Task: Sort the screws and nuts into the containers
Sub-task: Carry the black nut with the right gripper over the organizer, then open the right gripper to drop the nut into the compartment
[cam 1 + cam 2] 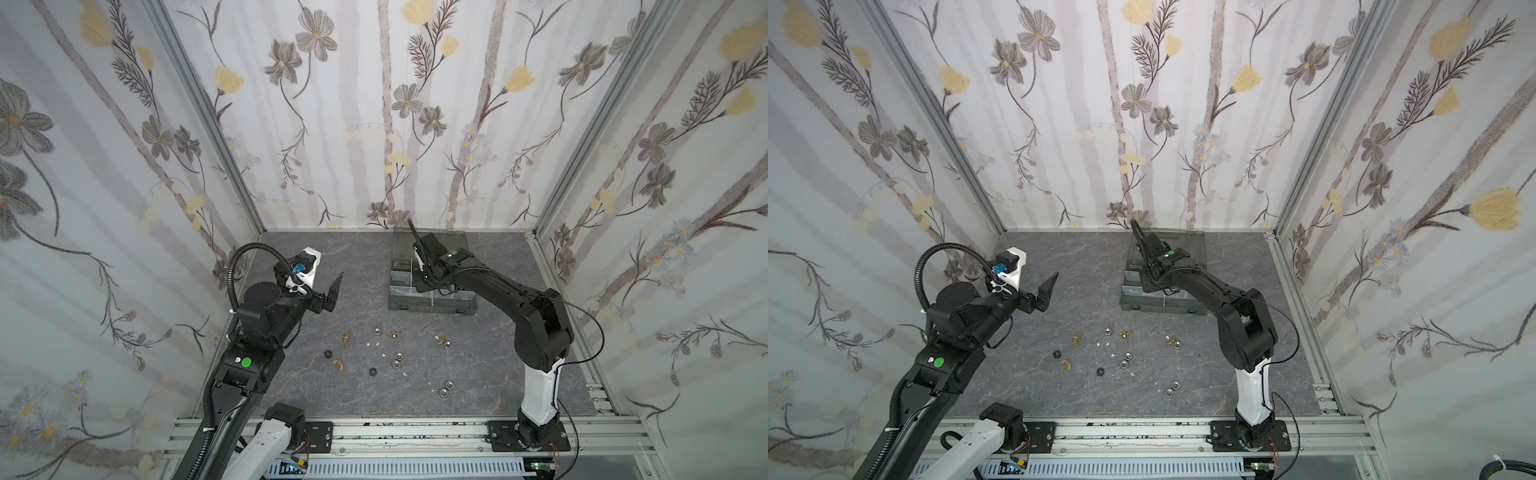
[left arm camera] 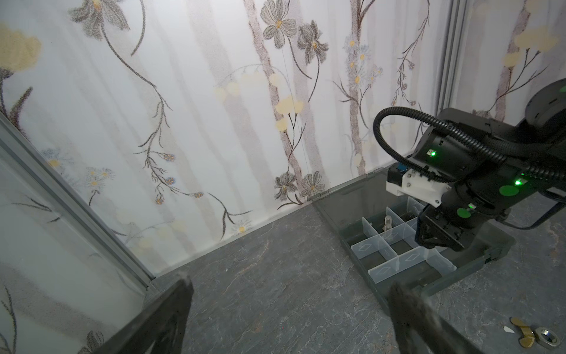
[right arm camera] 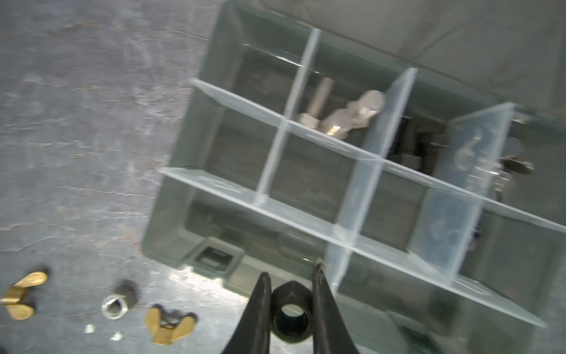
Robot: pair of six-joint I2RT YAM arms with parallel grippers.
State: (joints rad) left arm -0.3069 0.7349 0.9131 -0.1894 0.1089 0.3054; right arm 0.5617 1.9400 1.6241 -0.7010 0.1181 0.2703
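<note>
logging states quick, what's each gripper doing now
Left gripper: open, empty.
Right gripper: shut on a black nut.

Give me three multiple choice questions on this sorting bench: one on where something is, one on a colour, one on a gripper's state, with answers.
1. Where do the silver bolts lie?
A) in a compartment of the organiser case
B) scattered outside it
C) held by an arm

2. What colour is the hex nut in the right gripper?
A) brass
B) black
C) silver

3. How is the left gripper?
A) open, empty
B) shut, empty
C) shut on a brass part

Answers: 1 A, they rest between clear dividers; 2 B, the right wrist view shows it black; 3 A, its fingers stand far apart, nothing between.
</note>
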